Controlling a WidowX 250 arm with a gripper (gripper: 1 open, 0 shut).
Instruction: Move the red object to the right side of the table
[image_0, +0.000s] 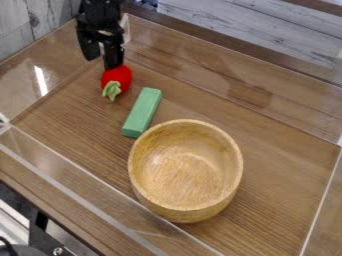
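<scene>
The red object (116, 77), a small rounded toy fruit with a green stem end pointing toward the front left, lies on the table (267, 120) at the far left. My black gripper (103, 57) points down just behind and above it, open. Its fingertips reach the fruit's far edge; I cannot tell whether they touch it. Nothing is held between the fingers.
A green rectangular block (142, 111) lies just right of and nearer than the fruit. A round light wooden bowl (186, 168) stands at the front centre. Low clear acrylic walls (80, 175) border the tabletop. Bare wood stretches along the right side.
</scene>
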